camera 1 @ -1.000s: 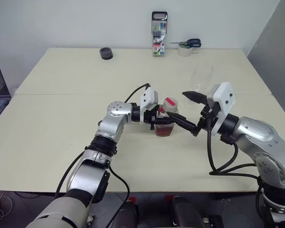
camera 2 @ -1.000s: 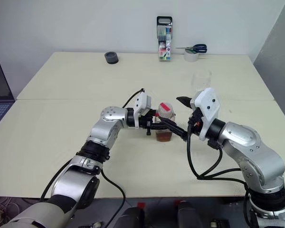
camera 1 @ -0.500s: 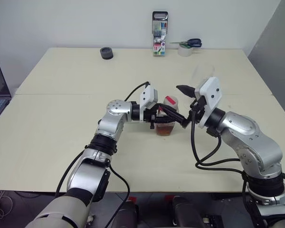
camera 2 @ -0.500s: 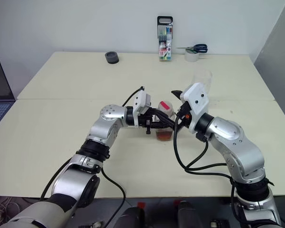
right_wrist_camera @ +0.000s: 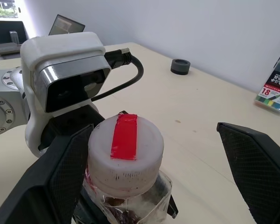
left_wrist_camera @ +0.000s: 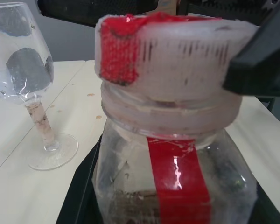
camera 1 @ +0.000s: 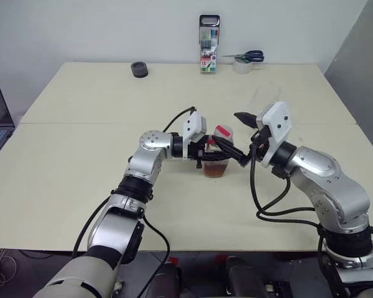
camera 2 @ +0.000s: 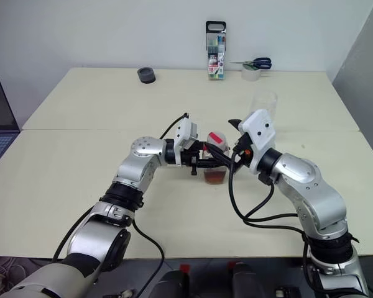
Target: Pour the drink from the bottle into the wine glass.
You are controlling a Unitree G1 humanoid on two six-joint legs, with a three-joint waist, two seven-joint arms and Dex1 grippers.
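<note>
Right wrist view: right end effector (right_wrist_camera: pixel 154 154) gapes wide around the cap (right_wrist_camera: pixel 125 149), left end effector (camera 1: pixel 206 155) clamps the bottle (camera 1: pixel 219 160) mid-tabletop (camera 1: pixel 81 155). Uncapping step; next, squeeze and twist.

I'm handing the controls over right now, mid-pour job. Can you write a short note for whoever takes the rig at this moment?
Left gripper: shut on the bottle, holding it upright by its body, at the table.
Right gripper: open, jaws on either side of the cap, one finger against it, the other apart.
Wine glass: upright on the table beyond the bottle, no drink in it.
Drink: low in the bottle.
Done: bottle gripped, right gripper brought to the cap.
Left: close on the cap, take it off, then pour into the glass.
</note>
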